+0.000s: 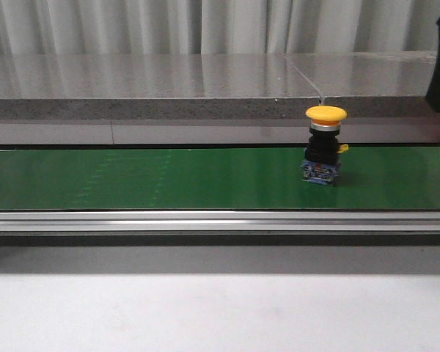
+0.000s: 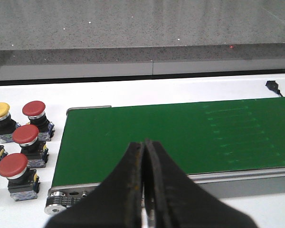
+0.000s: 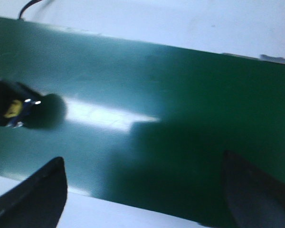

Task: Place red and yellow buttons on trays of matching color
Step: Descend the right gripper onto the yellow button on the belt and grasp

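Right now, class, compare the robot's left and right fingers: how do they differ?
The left gripper has its fingers pressed together, holding nothing; the right gripper has its fingers spread wide apart. The left gripper sits in front of the belt, close to the spare buttons; the right gripper sits over the belt close to the yellow button. Both have dark fingers, but only the right gripper hangs above the green belt.

Right wrist view blurred; yellow button (image 3: 12,110) smeared, cut off at frame edge.
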You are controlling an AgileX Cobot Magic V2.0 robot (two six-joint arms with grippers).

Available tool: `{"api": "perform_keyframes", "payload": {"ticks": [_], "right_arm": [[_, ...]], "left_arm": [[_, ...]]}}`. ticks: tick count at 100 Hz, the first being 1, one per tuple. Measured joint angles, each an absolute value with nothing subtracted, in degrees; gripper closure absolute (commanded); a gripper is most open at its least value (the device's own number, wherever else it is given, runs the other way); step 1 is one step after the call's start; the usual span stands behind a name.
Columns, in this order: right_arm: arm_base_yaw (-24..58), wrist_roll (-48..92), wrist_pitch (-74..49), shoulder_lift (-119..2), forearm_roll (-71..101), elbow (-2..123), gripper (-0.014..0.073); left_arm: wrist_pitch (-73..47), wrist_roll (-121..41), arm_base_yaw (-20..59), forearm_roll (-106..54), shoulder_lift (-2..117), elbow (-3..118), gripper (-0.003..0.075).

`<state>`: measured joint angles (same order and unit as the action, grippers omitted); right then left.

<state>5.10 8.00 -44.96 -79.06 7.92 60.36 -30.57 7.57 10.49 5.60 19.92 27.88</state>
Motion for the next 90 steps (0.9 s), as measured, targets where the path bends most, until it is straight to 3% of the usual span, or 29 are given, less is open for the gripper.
{"api": "perform_keyframes", "payload": {"ticks": [27,71,81,90], "right_arm": [[12.68,10.14,-42.85,-80.7,10.46,60.36,-0.0053],[13.46,12.15,-34.4,-87.98,12.15,60.36,-0.0043],[13.46,12.36,-33.46,-88.94,12.15,60.36,0.0054],[13.46,12.36,-32.99,-89.34,12.19,60.36,0.0221]], "left_arm": [[-30.57,7.57,10.49,5.6,19.92,27.88,0.0739],[-30.57,7.57,10.49,5.6,19.92,27.88,0.0739],[-30.57,7.57,10.49,5.6,19.92,27.88,0.0739],[-30.57,7.57,10.49,5.6,19.92,27.88,0.0739]]}}
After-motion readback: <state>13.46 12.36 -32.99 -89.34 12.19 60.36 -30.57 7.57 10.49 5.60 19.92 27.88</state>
